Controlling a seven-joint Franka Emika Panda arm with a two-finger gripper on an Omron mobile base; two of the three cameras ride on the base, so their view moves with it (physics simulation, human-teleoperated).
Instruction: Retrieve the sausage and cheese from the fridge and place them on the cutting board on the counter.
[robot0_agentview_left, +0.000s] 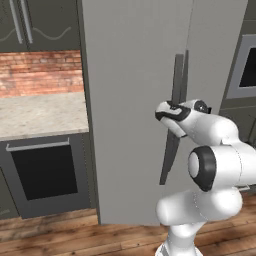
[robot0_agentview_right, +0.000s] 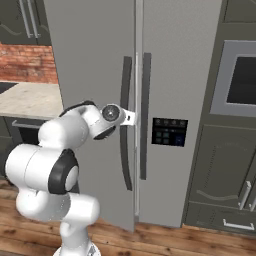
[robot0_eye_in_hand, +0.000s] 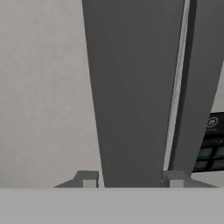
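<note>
Task is barely begun, judging from how things stand. Fridge fills the middle of both base views, left door slightly ajar, right door shut. Sausage & cheese must be inside, can't be seen w/ left door only slightly ajar. Cutting board not visible from here either.

Tool is right up at the left door's handle, about mid-height of that long dark bar. In hand view the two tips stand one each side of the handle, w/ the bar running up between them. Jaws look part-open and straddling it; can't tell if pads actually touch, so not calling it a grip yet. Right door's handle is just beside, untouched, w/ dark control panel further right.

Stone top w/ black oven front sits left of fridge.

Left to do: clamp handle, swing door open, find both items on shelves, carry each to board. Basically everything.
</note>
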